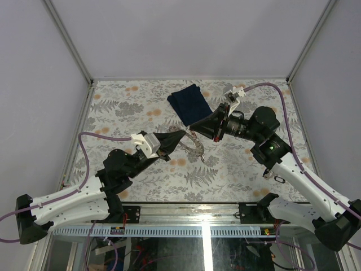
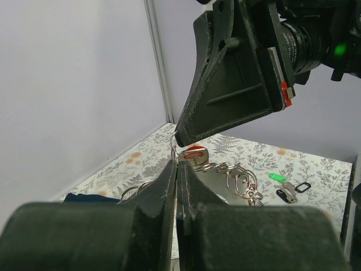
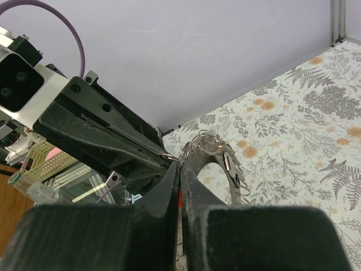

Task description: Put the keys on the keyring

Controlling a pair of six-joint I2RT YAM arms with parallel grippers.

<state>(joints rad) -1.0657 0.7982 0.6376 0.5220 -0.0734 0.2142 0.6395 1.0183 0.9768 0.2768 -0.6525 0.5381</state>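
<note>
My left gripper (image 2: 177, 165) is shut on a thin wire end of the keyring (image 2: 237, 178), a silvery loop strung with small rings that hangs down from the tips. My right gripper (image 3: 179, 167) is shut on the keyring's other thin wire end, with a sliver of red showing between its jaws. From above, the left gripper (image 1: 182, 134) and the right gripper (image 1: 193, 126) meet tip to tip over the table's middle, and the keyring (image 1: 195, 146) droops below them. A green key (image 2: 276, 176) and black keys (image 2: 285, 195) lie on the table beyond.
A folded dark blue cloth (image 1: 189, 102) lies at the back of the flowered table (image 1: 124, 107), just behind the right gripper. White walls with metal corner posts (image 1: 67, 42) close in the table on three sides.
</note>
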